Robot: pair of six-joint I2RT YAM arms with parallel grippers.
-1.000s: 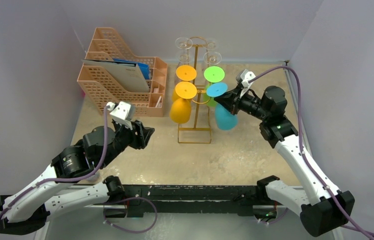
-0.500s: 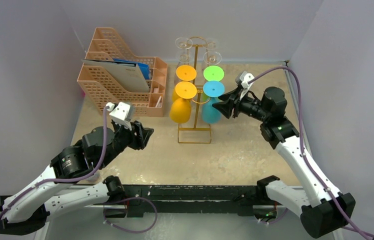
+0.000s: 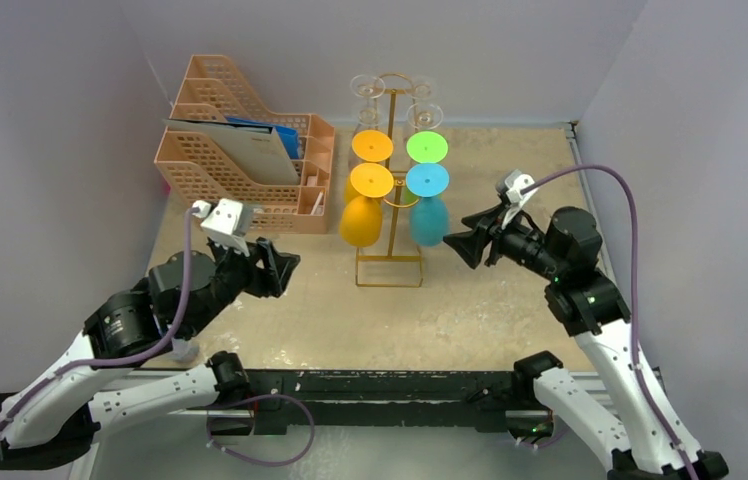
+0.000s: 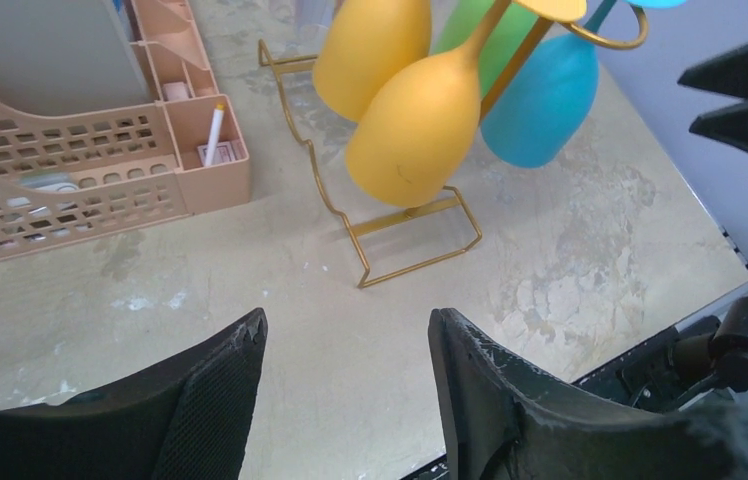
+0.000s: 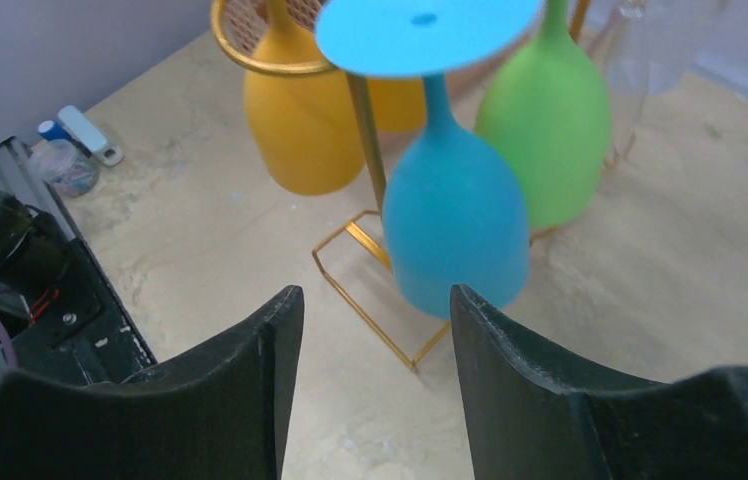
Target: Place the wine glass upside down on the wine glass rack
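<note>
Bright, even, diffuse light; soft faint shadows; sharp overhead view, slightly soft wrist close-ups.

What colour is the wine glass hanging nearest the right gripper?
The wine glass is blue; the right wrist view shows it best.

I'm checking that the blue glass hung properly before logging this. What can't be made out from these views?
Blue wine glass seating: its own foot disc covers where stem meets hook, top external and right wrist views.
Clear glasses: transparent and small in the top view; cut by the upper edge in the right wrist view.
Wine glass rack top: cut by the upper edge, left wrist view.
</note>
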